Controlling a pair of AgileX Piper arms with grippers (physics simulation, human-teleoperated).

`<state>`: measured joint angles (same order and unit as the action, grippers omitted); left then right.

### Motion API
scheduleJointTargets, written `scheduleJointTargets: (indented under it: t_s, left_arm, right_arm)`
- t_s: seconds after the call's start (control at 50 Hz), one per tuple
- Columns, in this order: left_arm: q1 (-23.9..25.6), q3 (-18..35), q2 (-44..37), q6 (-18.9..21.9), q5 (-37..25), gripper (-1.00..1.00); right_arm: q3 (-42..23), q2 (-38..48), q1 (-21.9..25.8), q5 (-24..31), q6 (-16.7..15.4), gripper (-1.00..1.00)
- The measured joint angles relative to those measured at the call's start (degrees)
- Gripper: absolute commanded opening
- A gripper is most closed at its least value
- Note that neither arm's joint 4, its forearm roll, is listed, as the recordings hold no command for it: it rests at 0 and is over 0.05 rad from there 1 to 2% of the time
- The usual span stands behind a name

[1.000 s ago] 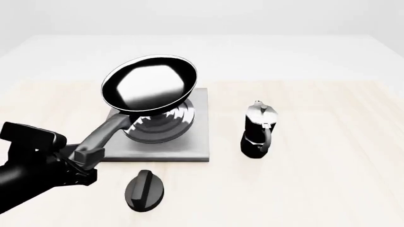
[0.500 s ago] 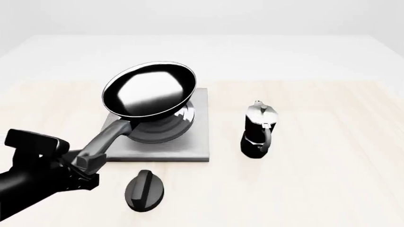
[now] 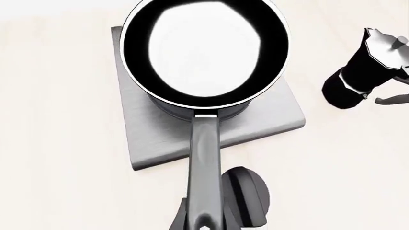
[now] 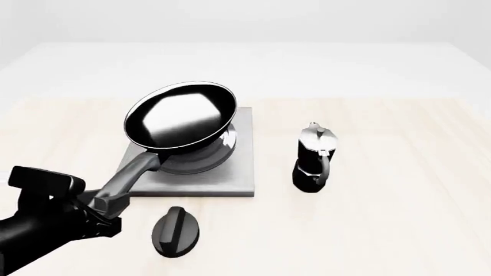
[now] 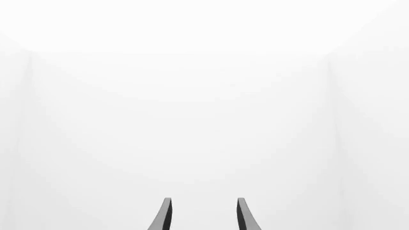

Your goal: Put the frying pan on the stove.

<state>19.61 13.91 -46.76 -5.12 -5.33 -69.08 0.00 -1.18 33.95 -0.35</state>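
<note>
Left gripper [image 4: 107,202] jaws clenched on pan [image 4: 181,118] handle end; pan tilted over stove [image 4: 230,175] rings. Right gripper [image 5: 202,215] jaws parted, grasping nothing.

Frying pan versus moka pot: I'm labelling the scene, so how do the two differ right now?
The frying pan is wide and shallow; the moka pot is narrow and tall. The pan is over the stove, its handle in the left gripper; the pot stands free on the table. Both are black and shiny.
</note>
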Motion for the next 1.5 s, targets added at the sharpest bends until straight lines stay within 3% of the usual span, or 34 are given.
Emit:
scheduleJointTargets:
  t_s: [1.28, 1.3, 1.5]
  left_arm:
    - [-0.53, -2.85, -9.03, -0.57, 9.02, -1.00]
    - [-0.55, -2.88, -9.05, -0.59, 9.09, 1.00]
    - [-0.92, -2.86, -9.08, -0.12, 9.23, 1.00]
  right_arm:
    - [-0.48, 0.00, 0.13, 0.52, -0.27, 1.00]
    - [-0.49, 0.00, 0.14, 0.52, -0.28, 1.00]
    - [-0.37, 0.00, 0.19, 0.39, -0.29, 1.00]
